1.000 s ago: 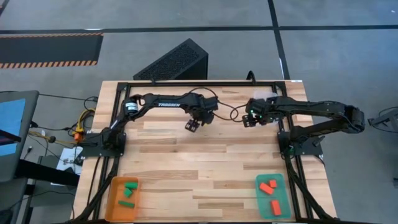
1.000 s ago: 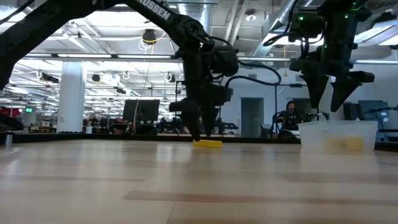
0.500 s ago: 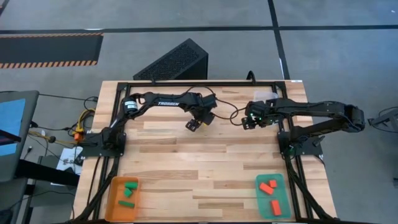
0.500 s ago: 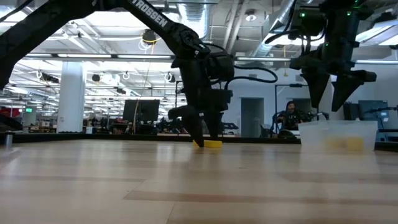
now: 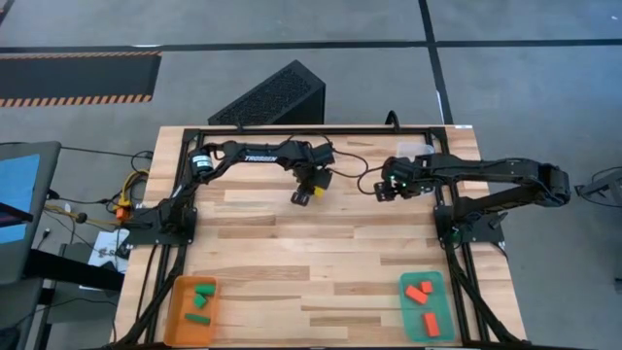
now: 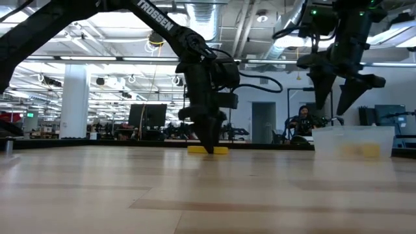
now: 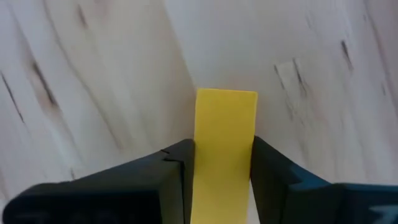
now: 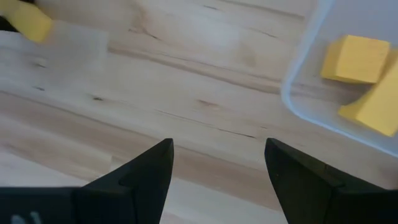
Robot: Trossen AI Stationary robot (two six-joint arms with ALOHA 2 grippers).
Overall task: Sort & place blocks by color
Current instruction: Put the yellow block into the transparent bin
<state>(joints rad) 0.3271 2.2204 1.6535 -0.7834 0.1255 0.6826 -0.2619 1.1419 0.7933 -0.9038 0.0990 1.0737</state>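
Left gripper (image 7: 222,180) pinching a yellow bar block (image 7: 225,146) narrowly between both fingers, down on the wooden table (image 5: 330,262); right gripper (image 8: 217,168) hovering wide apart beside the clear tray (image 8: 323,118) containing yellow blocks (image 8: 356,59).

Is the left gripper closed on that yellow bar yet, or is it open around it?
Shut on it: in the left wrist view both fingers press the sides of the yellow bar, which lies flat on the table.
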